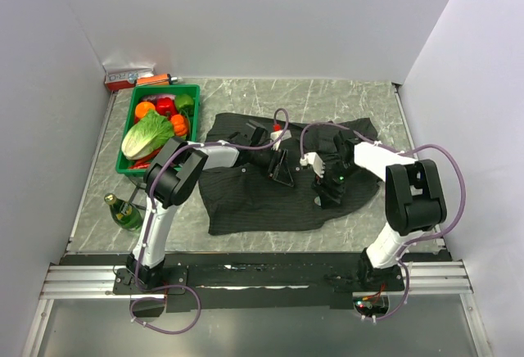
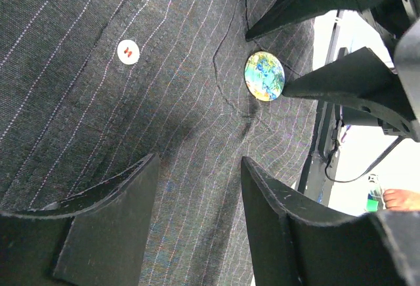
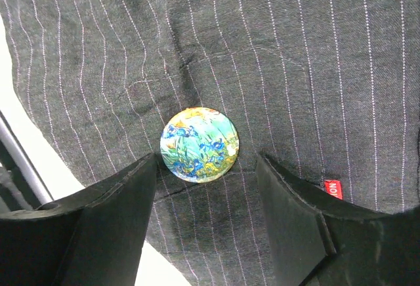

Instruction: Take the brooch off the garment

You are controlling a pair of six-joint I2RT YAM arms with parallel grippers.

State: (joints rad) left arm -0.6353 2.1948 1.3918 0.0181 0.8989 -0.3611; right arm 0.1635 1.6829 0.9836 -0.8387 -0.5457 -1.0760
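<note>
The garment (image 1: 246,205) is a dark pinstriped shirt spread on the table. The brooch is a round badge with blue flowers on green and yellow, pinned to the cloth (image 3: 199,143). It also shows in the left wrist view (image 2: 264,76). My right gripper (image 3: 207,161) is open, and its fingers (image 2: 335,82) stand on either side of the brooch's near edge without gripping it. My left gripper (image 2: 199,161) is open and empty over bare cloth, a short way from the brooch. In the top view the brooch is partly visible at the fingers of the right (image 1: 329,187) gripper.
A small red label (image 3: 332,189) is sewn on the cloth beside the brooch. A pale button (image 2: 128,51) sits to the left. A green crate of vegetables (image 1: 195,95) stands at the back left, a green bottle (image 1: 123,212) lies in front of it, and a red box (image 1: 129,77) is by the wall.
</note>
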